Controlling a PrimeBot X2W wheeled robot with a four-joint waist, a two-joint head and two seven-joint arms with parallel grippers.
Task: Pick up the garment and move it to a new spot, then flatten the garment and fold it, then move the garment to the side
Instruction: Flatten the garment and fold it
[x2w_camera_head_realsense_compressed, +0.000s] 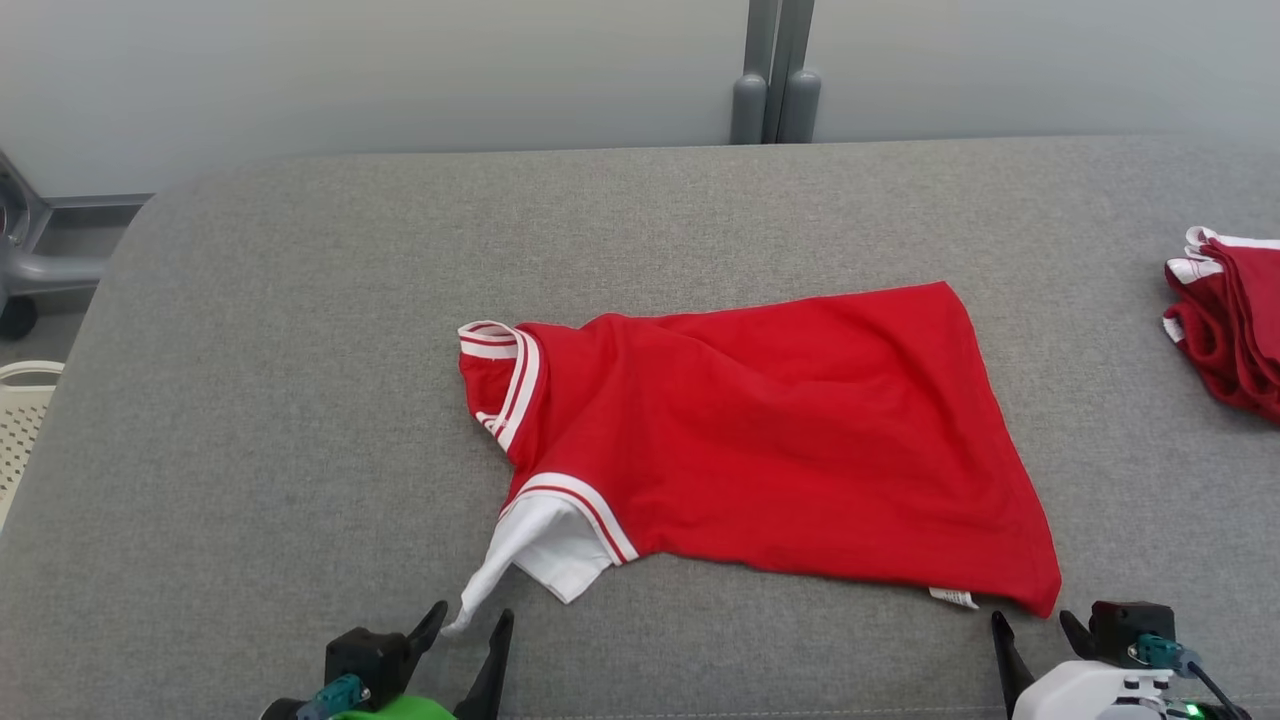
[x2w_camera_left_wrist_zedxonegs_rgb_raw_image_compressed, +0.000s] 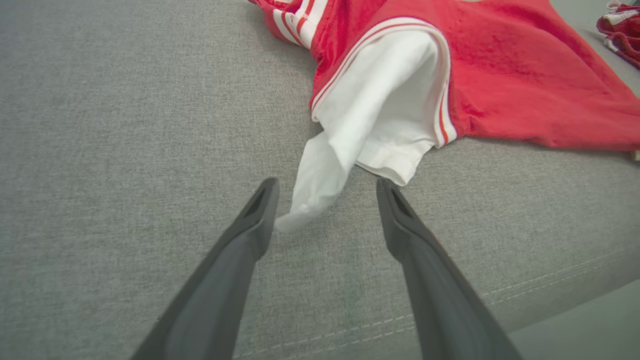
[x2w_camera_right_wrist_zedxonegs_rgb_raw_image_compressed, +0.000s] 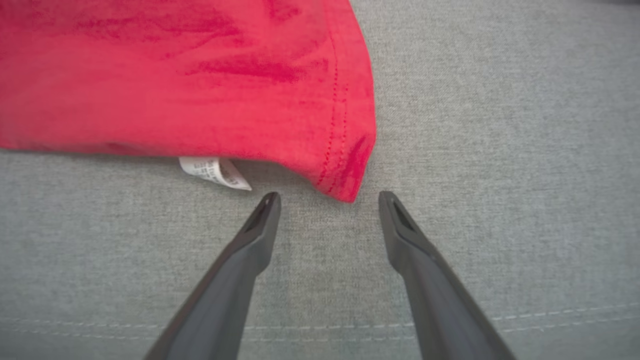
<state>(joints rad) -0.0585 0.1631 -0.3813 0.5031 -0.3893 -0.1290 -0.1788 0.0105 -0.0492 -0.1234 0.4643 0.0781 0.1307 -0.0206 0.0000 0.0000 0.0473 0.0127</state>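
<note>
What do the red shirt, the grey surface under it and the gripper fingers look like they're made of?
Red shirt: soft matte knit, likely cotton jersey; it wrinkles, hems stitched. Grey surface: woven upholstery cloth, flecked weave, sewn seam. Gripper fingers: smooth matte dark plastic or rubber; cannot tell which.

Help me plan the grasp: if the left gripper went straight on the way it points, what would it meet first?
Probably the twisted white fabric sleeve of the red shirt: its tip lies between the open fingers of the left gripper, though its height is unclear.
</note>
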